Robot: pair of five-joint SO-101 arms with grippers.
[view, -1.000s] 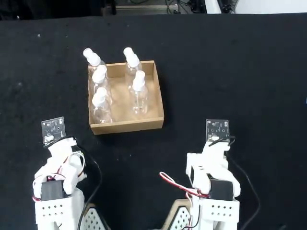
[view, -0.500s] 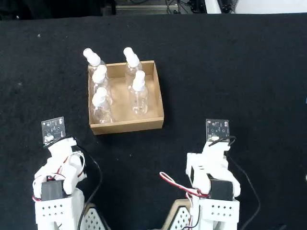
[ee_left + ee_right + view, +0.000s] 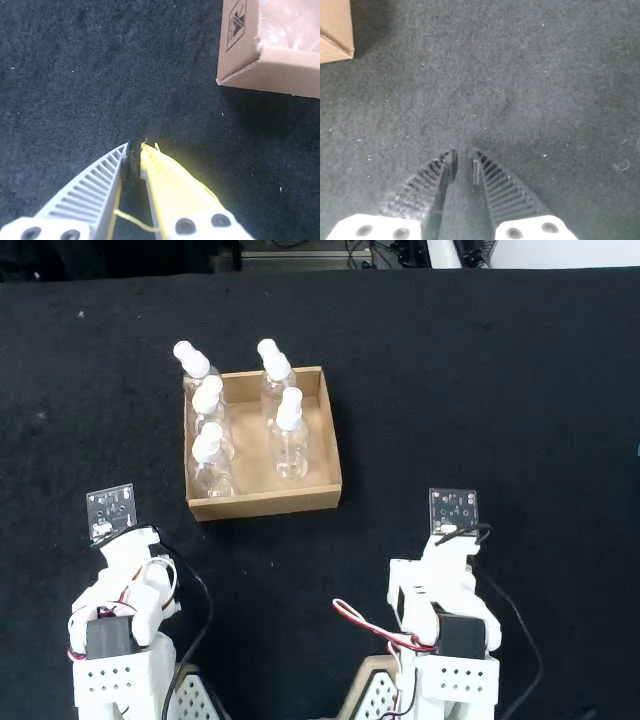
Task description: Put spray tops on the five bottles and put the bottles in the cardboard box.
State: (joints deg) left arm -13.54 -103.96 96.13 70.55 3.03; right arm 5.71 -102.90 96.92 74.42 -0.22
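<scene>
The counter (image 3: 500,390) is covered with black, felt-like cloth, evenly lit from above and dotted with pale specks of lint (image 3: 81,313). Past its far edge runs a narrow strip of the room: dark at the left, tangled cables (image 3: 360,252) in the middle, and a white surface (image 3: 560,252) at the right.

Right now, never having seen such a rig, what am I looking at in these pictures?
Two small robot arms sit side by side at a black table. The high view looks down from above: the left arm, the right arm, and a cardboard box with five bottles standing inside, each wearing a spray top. The other two pictures come from cameras on the wrists, looking past the left gripper and right gripper. Both are shut, holding nothing.
</scene>
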